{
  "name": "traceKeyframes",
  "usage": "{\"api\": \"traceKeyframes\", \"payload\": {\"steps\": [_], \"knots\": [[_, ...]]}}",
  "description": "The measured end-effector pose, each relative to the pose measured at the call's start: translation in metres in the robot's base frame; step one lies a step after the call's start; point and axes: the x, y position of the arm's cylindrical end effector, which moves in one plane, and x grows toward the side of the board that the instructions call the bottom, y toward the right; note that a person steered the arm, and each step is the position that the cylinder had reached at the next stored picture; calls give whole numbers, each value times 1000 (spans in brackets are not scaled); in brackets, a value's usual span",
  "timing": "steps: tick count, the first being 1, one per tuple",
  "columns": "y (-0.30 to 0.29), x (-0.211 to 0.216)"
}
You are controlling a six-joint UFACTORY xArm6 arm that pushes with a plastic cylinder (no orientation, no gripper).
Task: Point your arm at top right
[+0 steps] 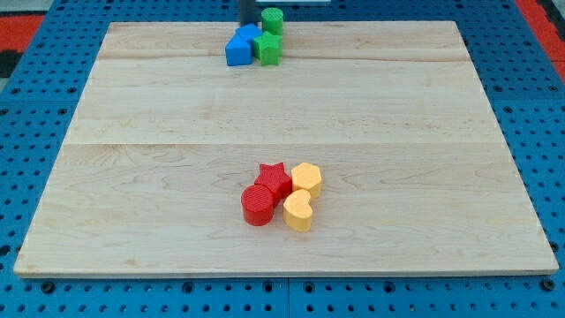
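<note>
Pale wood made up the board (177,177), which was laid on a blue perforated surface (35,106). Nearest the view's bottom, a cluster of four blocks was seen pressed together: a red cylinder (258,205) and a yellow heart-shaped block (299,211) in front, a red star (274,178) and a yellow hexagonal block (306,177) just behind them. Well apart, near the view's top edge, a second group was found: a blue block (238,50), a further blue block (249,34) behind it, a green star-like block (267,48) and a green cylinder (272,19). My tip (248,24), a bare rod with nothing to open or close, was placed just beside the green cylinder, at the top centre. The top right corner (455,26) lay well away from it.
</note>
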Motion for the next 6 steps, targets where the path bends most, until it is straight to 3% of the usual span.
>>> {"api": "traceKeyframes", "payload": {"steps": [3,4,6], "knots": [[221,29],[271,2],[231,7]]}}
